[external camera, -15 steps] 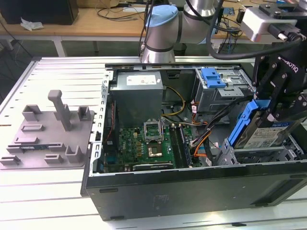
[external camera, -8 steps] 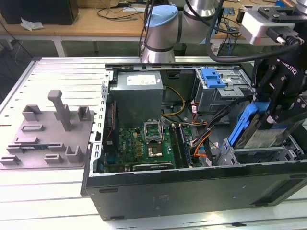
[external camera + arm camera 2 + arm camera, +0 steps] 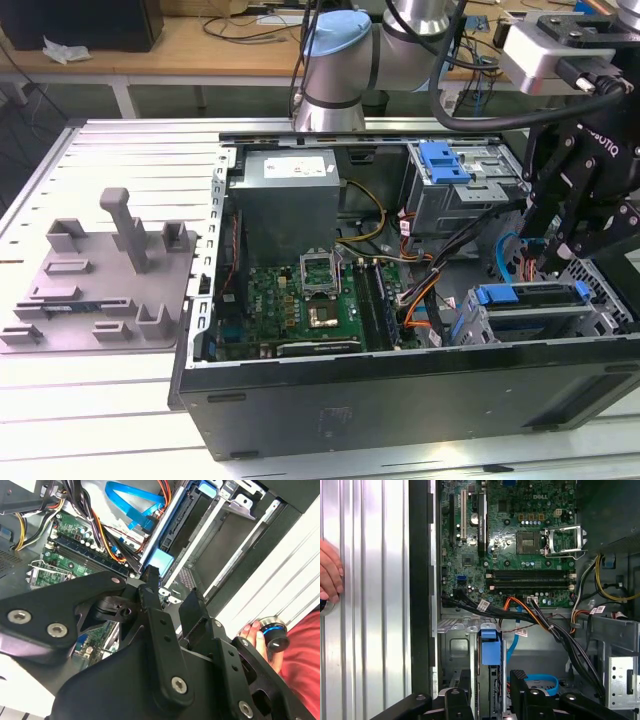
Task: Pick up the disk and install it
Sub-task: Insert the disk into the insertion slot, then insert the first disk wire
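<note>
computer case (image 3: 400, 405), tool (image 3: 545, 262) pointing down over disk (image 3: 535, 295)

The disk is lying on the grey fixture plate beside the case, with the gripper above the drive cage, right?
No. The first wrist view shows the disk in the drive cage, within the open gripper, not on the plate.

**A Tally Around the Open Case**

One ribbed silver metal surface (image 3: 120, 150) carries one open black computer case (image 3: 400, 400) and one grey plastic fixture plate (image 3: 100, 290). Inside the case are one green motherboard (image 3: 290, 300), one grey power-supply box (image 3: 288, 205) and one silver disk with blue rails (image 3: 490, 655). One black robot hand (image 3: 171, 582) has two fingers (image 3: 156, 605). One person's hand (image 3: 330, 572) is there too.
</note>
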Motion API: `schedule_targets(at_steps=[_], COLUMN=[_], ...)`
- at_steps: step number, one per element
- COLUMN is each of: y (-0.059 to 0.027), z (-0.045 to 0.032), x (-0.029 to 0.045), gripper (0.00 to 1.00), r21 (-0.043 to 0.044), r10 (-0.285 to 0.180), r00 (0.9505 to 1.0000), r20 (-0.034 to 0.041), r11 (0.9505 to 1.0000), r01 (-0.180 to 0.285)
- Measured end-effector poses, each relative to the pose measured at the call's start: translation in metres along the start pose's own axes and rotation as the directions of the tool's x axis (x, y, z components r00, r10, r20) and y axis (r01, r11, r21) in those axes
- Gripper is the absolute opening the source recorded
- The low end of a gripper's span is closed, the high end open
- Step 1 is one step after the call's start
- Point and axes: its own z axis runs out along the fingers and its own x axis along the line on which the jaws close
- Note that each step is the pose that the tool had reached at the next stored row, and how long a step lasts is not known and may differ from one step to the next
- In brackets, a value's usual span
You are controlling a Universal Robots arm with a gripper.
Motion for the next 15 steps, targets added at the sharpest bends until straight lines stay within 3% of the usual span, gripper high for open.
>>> schedule_targets(at_steps=[15], y=[0.0000], z=[0.0002], x=[0.0000], gripper=[0.44], r21=[0.0000], r10=[0.000], r00=[1.0000], r20=[0.0000], r11=[1.0000], r01=[0.000])
